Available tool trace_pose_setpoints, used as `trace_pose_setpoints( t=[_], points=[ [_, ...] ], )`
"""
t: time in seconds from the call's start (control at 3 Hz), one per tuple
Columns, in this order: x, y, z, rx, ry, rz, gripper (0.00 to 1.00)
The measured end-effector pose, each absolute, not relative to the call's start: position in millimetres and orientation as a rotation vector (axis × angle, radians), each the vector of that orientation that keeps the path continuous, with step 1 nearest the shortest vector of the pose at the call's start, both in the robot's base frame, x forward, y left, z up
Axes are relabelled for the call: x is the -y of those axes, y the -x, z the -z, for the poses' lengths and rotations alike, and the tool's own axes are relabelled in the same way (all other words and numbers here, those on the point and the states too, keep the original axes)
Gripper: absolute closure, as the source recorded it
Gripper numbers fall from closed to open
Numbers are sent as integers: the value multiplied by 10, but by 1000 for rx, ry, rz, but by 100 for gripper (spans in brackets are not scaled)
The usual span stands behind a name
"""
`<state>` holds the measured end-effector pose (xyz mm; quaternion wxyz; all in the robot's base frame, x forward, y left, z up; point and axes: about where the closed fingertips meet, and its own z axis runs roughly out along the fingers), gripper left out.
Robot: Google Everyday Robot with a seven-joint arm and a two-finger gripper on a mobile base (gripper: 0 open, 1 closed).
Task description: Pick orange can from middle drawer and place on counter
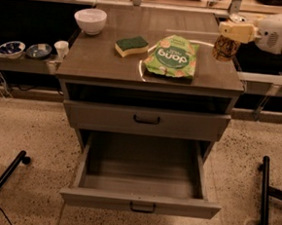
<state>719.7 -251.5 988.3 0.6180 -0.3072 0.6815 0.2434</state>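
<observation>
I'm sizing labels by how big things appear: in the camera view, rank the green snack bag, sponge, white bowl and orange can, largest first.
1. green snack bag
2. white bowl and sponge: look alike, not ranked
3. orange can, smallest, gripped by the claw at the counter's right edge
</observation>
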Motion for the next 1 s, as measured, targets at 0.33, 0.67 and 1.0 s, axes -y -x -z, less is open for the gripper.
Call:
trace_pose_setpoints(
  t=[0.33,0.67,1.0],
  points=[
    [2719,-7432,-9627,-1649,620,-496,83],
    [2650,-7511,-9106,-1717,593,-524,53],
    [2650,-7511,-9106,-1717,593,-524,29]
  ],
)
